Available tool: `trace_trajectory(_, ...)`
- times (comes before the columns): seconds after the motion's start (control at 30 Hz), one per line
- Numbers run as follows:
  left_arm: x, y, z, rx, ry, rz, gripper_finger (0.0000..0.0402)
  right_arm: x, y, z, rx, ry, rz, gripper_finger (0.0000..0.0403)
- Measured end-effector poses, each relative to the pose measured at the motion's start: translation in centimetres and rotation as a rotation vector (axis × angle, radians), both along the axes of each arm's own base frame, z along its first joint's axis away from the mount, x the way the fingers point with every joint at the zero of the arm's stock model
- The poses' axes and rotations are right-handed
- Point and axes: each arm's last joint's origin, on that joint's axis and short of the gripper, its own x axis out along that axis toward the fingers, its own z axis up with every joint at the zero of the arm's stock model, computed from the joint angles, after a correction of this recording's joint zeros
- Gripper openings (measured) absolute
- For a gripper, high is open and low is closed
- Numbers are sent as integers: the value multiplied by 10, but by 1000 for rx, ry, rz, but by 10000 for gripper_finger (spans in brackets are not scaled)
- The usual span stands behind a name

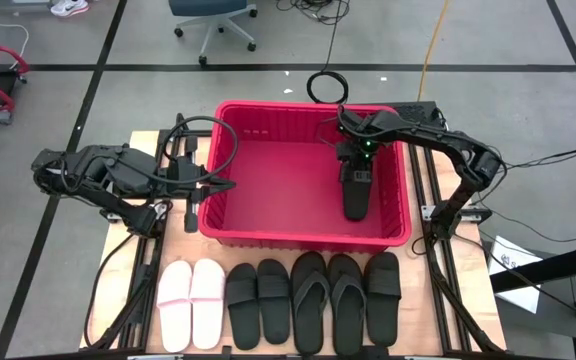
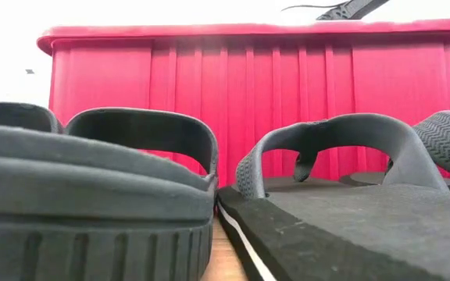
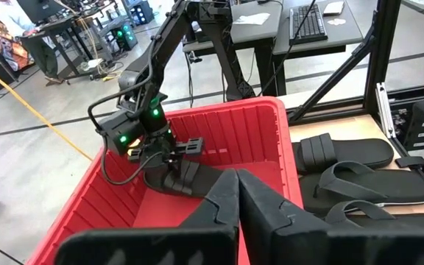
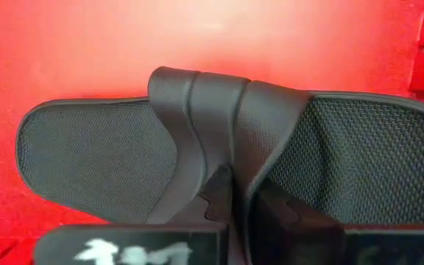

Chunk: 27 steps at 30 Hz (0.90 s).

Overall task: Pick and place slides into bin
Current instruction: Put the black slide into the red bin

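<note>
We see the right gripper inside the red bin, fingers pinched on a black slide's strap. The left gripper waits shut beside the bin; 7 slides line the table.
</note>
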Motion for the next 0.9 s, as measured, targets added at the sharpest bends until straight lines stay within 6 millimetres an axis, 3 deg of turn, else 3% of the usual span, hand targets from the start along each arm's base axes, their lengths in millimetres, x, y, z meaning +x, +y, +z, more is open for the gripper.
trace_trajectory(0.57, 0, 0, 0, 0, 0, 0, 4, -2, -2, -1, -71, 59, -7, 138)
trace_trajectory(0.9, 0, 0, 0, 0, 0, 0, 4, -3, -3, 1, -120, 88, -101, 199)
